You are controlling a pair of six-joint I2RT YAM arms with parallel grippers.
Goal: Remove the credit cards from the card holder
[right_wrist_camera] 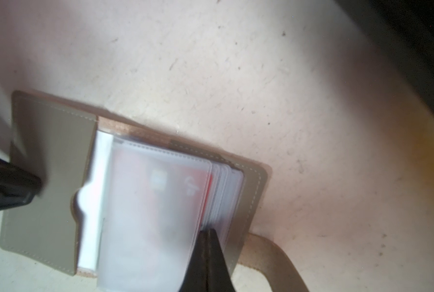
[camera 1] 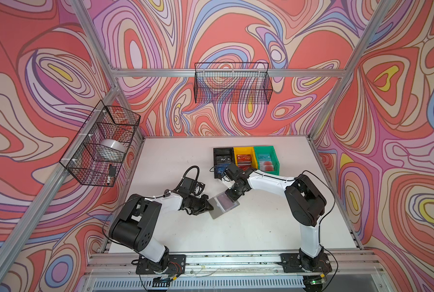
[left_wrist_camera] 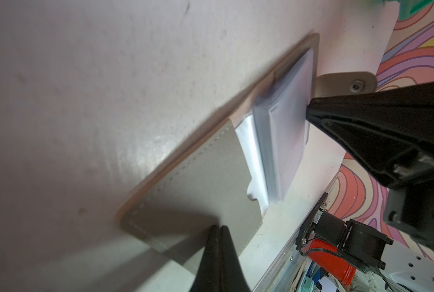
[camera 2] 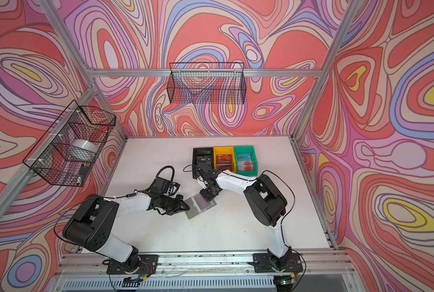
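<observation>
The grey card holder [camera 1: 217, 212] [camera 2: 194, 213] lies open on the white table, between the two arms. My left gripper [camera 1: 212, 207] [left_wrist_camera: 219, 227] is shut, its tip resting on the holder's grey flap [left_wrist_camera: 198, 182]. My right gripper [camera 1: 232, 199] [right_wrist_camera: 208, 230] is shut too; its tip touches the edge of the clear sleeves [right_wrist_camera: 218, 192] on the other half. A red credit card [right_wrist_camera: 160, 182] shows through the top sleeve. The closing tab [right_wrist_camera: 274, 252] sticks out beside the right gripper's tip. More credit cards lie in the bins at the back.
A black bin [camera 1: 223, 151], a yellow bin [camera 1: 243, 151] and a green bin [camera 1: 274, 161] stand in a row behind the right gripper. Wire baskets hang on the back wall [camera 1: 232, 83] and the left wall [camera 1: 102, 144].
</observation>
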